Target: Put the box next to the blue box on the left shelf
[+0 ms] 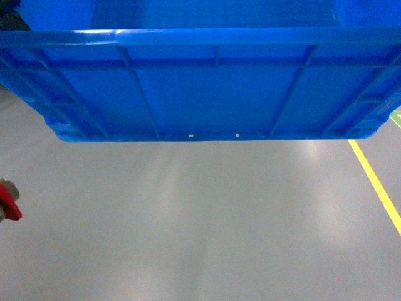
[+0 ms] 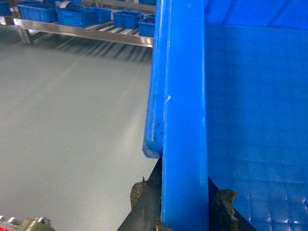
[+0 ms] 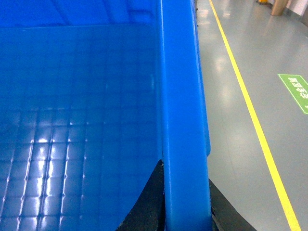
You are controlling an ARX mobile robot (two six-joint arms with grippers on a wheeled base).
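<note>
1. While it hangs clear of the grey floor (image 1: pixel 188 226), the box (image 1: pixel 200 94) fills the upper part of the head view, its ribbed side wall facing the camera and small notches showing along its bottom edge.
2. On the left side wall, the left tool (image 2: pixel 185 211) is clamped over the rim: one dark finger sits outside the wall and the other inside, with the blue plastic pinched between them.
3. On the right side wall, the right tool (image 3: pixel 185 211) grips the rim the same way, a black finger on each side of the wall.
4. Inside the box, both wrist views show a base moulded in a grid of small squares, glossy with reflected light.
5. Far off at the upper left of the left wrist view stands the left shelf (image 2: pixel 82 32), a silver steel rack, well apart from the held box.
6. Several small blue crates (image 2: pixel 77 15) sit in a row on that rack.
7. To the right of the box, a yellow line (image 3: pixel 250 115) runs along the floor, and a green floor marking (image 3: pixel 294 91) lies beyond it.
8. At the left edge of the head view, low down, a small red object (image 1: pixel 9 202) is cut off by the frame; what it is cannot be told.
</note>
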